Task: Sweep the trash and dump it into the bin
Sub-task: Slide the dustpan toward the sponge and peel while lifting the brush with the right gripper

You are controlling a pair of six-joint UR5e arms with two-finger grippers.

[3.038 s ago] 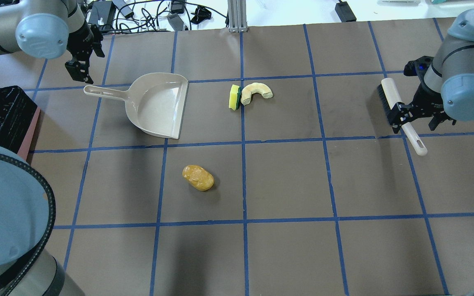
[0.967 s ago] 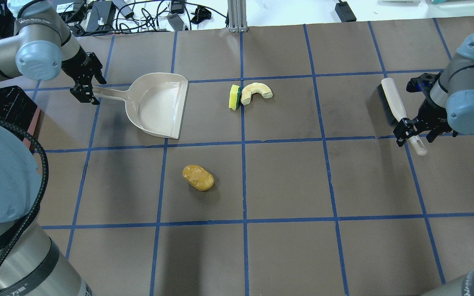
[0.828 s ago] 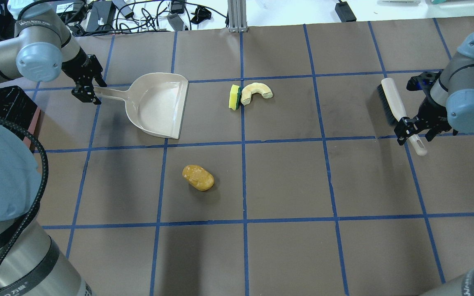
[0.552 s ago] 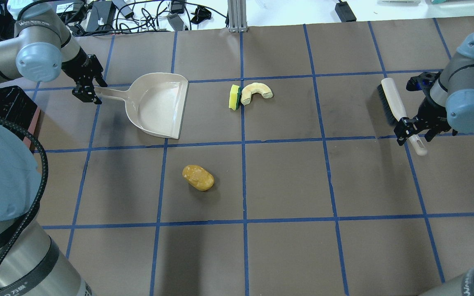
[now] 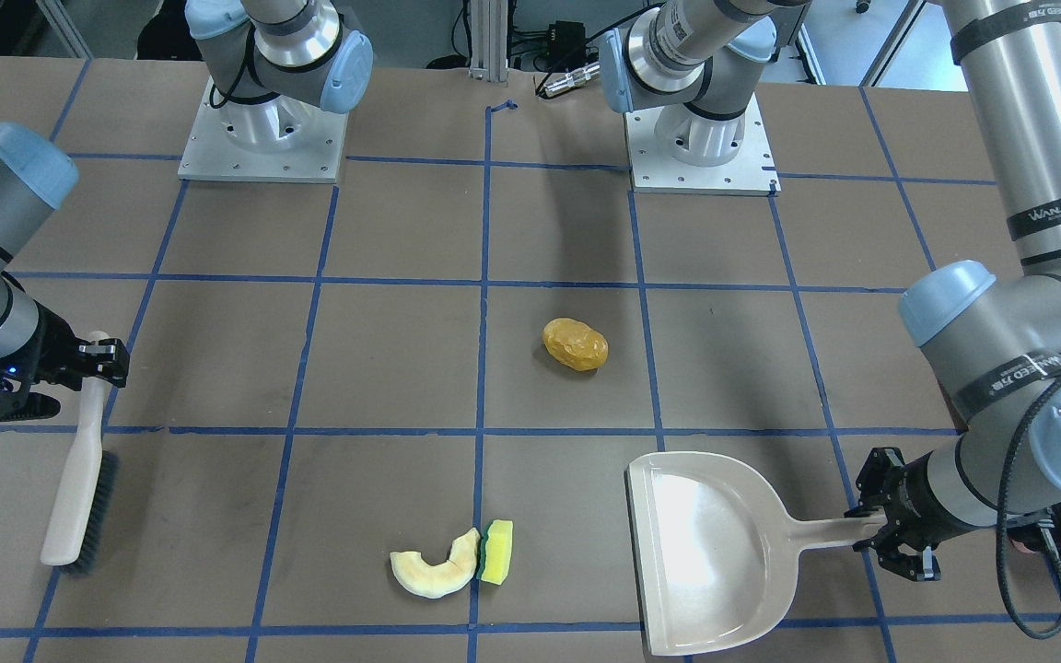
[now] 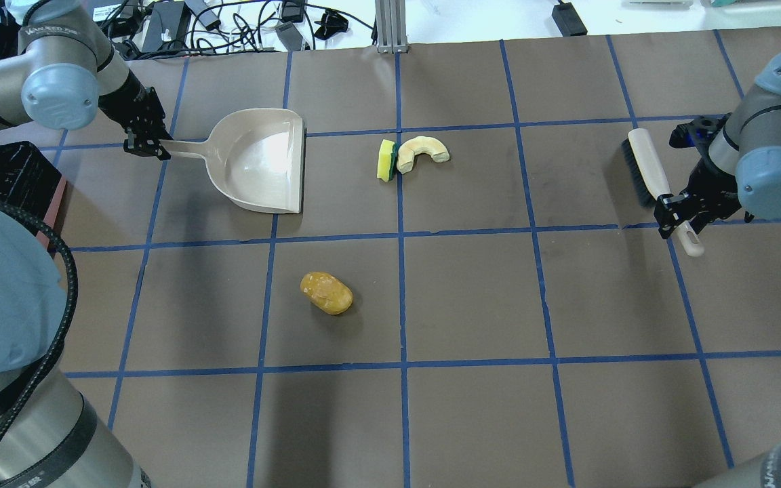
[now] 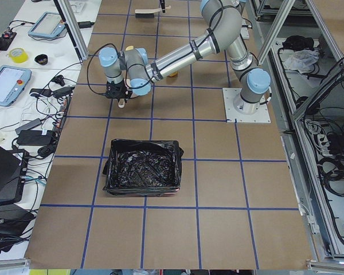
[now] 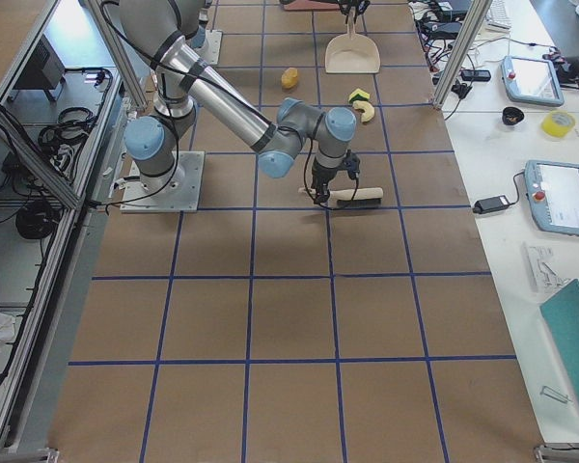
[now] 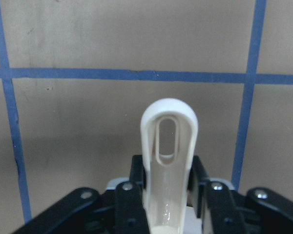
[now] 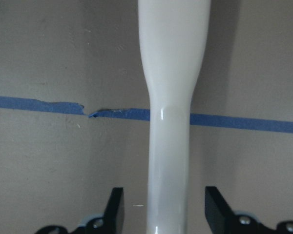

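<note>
**Overhead exterior.** The left gripper (image 6: 148, 144) is at the handle end of the dustpan (image 6: 262, 159). The pan mouth faces the robot's right, toward the sponge block (image 6: 386, 160) and melon slice (image 6: 423, 152). These two touch each other and lie well apart from the pan lip. The potato lump (image 6: 326, 293) lies alone, nearer the robot. The right gripper (image 6: 679, 215) is over the handle of the hand brush (image 6: 647, 166), at far right.

**Front-facing.** Nothing is in the pan. All three items are on the table.

**Exterior left.** The bin (image 7: 142, 169), lined in black, stands on the robot's left. No trash is visible in it.

**Left wrist.** The jaws press both sides of the slotted pan handle and are clamped on it.

**Right wrist.** The brush handle runs lengthwise up the middle between the jaws, with a gap on each side. The jaws are spread and not gripping. Closing looks like the next move, and the centred handle should seat squarely. The sweep would then run toward the robot's left, into the pan mouth.
</note>
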